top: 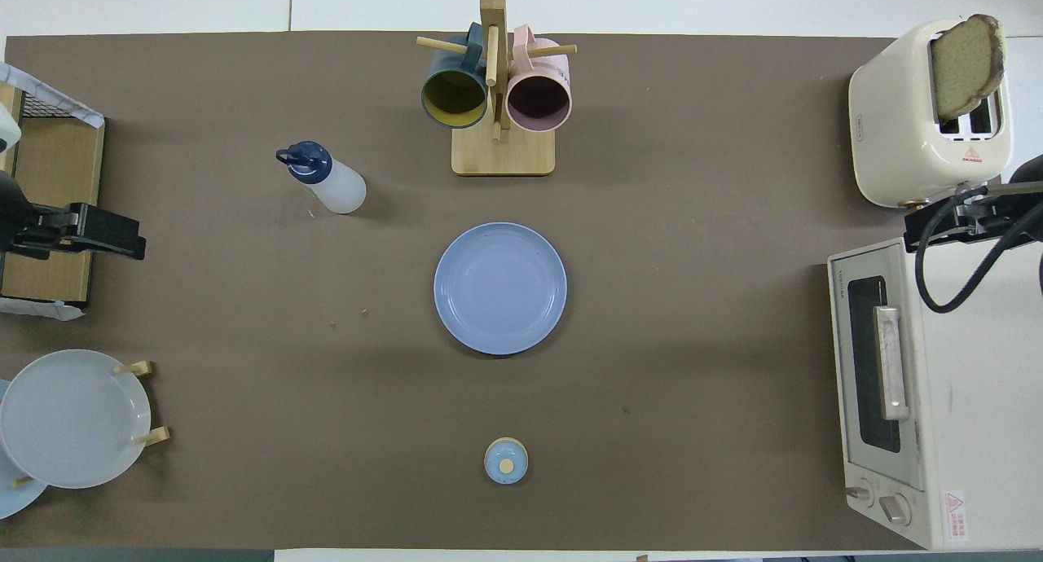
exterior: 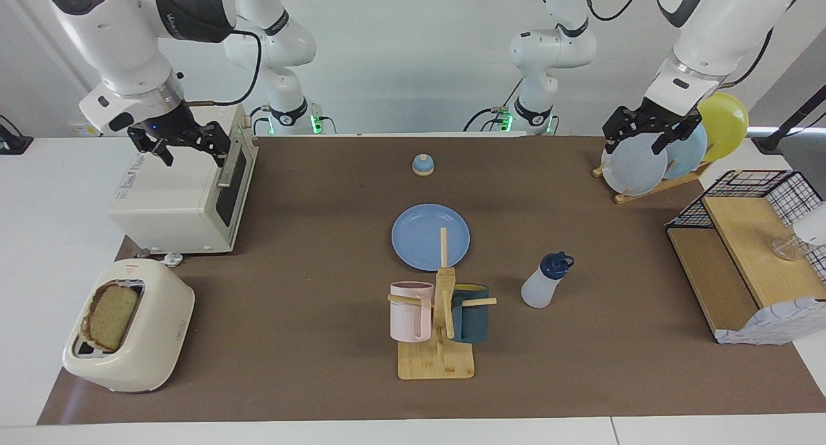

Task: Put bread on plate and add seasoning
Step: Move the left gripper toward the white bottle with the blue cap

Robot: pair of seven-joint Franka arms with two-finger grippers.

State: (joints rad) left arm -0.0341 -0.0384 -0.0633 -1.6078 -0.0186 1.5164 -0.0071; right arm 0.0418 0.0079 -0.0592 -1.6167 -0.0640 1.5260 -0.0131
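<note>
The bread (exterior: 113,316) stands upright in a slot of the cream toaster (exterior: 155,342), at the right arm's end of the table; it also shows in the overhead view (top: 965,65). The blue plate (exterior: 430,237) lies bare at the table's middle (top: 499,288). The seasoning bottle (exterior: 545,280), white with a navy cap, stands upright beside the plate toward the left arm's end (top: 326,179). My right gripper (exterior: 191,149) hangs open and empty over the toaster oven (exterior: 187,200). My left gripper (exterior: 635,142) hangs open and empty at the left arm's end of the table.
A wooden mug tree (exterior: 442,316) with a pink and a dark teal mug stands just farther from the robots than the plate. A small blue bell (exterior: 423,165) sits nearer to the robots. A wire-and-wood shelf (exterior: 748,251) stands at the left arm's end.
</note>
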